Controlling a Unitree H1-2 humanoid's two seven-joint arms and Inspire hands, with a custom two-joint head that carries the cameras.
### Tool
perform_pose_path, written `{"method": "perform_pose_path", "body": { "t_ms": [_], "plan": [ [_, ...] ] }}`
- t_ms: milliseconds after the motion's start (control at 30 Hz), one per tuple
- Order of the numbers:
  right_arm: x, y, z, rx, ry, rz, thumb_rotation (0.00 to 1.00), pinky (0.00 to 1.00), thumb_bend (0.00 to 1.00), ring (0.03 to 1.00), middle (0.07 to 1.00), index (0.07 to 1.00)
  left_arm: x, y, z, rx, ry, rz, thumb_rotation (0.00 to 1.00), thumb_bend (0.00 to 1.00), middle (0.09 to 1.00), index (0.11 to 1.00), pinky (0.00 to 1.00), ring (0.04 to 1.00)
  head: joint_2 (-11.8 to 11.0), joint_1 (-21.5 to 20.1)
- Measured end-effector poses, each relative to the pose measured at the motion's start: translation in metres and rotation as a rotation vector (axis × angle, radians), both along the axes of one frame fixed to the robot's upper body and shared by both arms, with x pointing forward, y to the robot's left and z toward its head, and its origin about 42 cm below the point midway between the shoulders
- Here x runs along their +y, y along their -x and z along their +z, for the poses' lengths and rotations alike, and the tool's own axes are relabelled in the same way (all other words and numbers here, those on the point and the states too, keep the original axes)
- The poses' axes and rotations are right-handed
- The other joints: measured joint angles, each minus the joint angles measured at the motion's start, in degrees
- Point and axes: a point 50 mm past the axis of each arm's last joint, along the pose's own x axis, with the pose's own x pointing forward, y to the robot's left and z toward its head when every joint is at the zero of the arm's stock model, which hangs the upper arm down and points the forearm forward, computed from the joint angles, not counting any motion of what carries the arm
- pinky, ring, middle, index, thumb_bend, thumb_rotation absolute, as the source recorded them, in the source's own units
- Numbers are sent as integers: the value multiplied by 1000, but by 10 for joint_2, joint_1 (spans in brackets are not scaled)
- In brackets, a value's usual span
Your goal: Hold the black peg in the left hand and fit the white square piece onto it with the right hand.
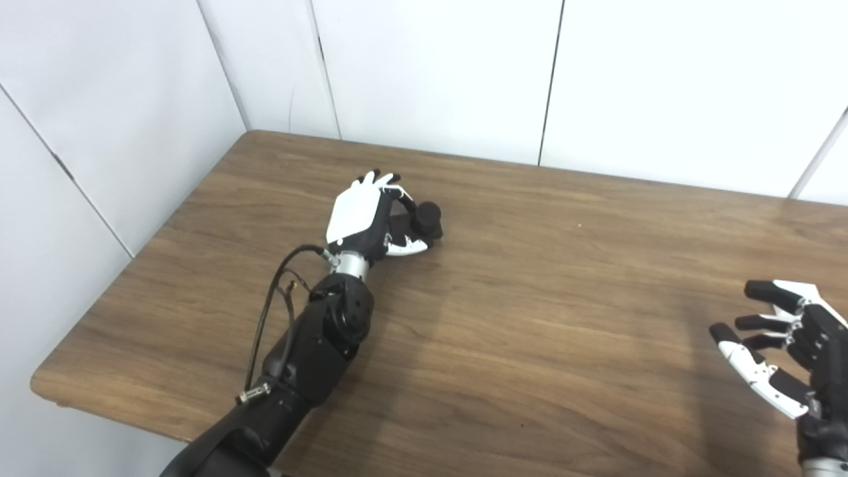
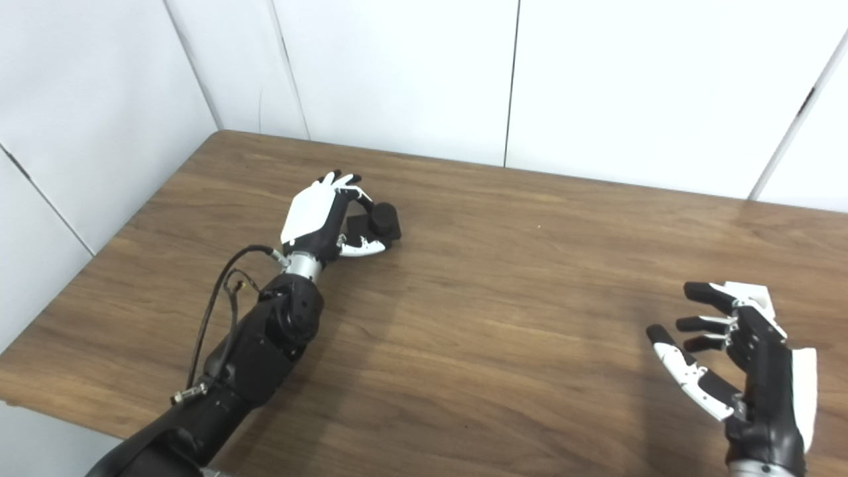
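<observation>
The black peg (image 1: 428, 216), a short round post on a dark square base, stands on the wooden table (image 1: 543, 278) left of centre. My left hand (image 1: 363, 215) pinches it between index finger and thumb, the other fingers stretched out and the thumb along the base's near side. At the right edge my right hand (image 2: 735, 358) is open, fingers spread, holding nothing. Just beyond its fingertips a white piece (image 2: 754, 295) shows, mostly hidden by the fingers; it looks like the white square piece lying on the table.
White wall panels (image 1: 430, 73) rise behind the table's far and left edges. A loose black cable (image 1: 268, 318) loops off my left forearm. The table's near left corner (image 1: 46, 387) lies close to that arm.
</observation>
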Motion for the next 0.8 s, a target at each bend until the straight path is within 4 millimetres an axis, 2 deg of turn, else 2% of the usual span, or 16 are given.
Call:
{"method": "perform_pose_path", "body": {
  "t_ms": [333,433,600,800],
  "plan": [
    [1,0,0,-1,-9,2,0,446,444,574,709,665,6,7,-2,23,81,-115,75,523,921,483,1000,1000,5,-24],
    [2,0,-2,0,-25,14,0,496,421,614,731,679,6,11,-3,39,114,-165,77,522,937,484,1000,1000,7,-32],
    [2,1,-3,7,-45,26,0,522,433,621,732,683,3,13,-3,78,162,-261,77,522,938,484,1000,1000,10,-42],
    [2,-1,-9,7,-39,25,0,490,455,607,721,676,-3,17,-3,109,170,-359,78,521,939,485,997,1000,13,-53]
  ]
}}
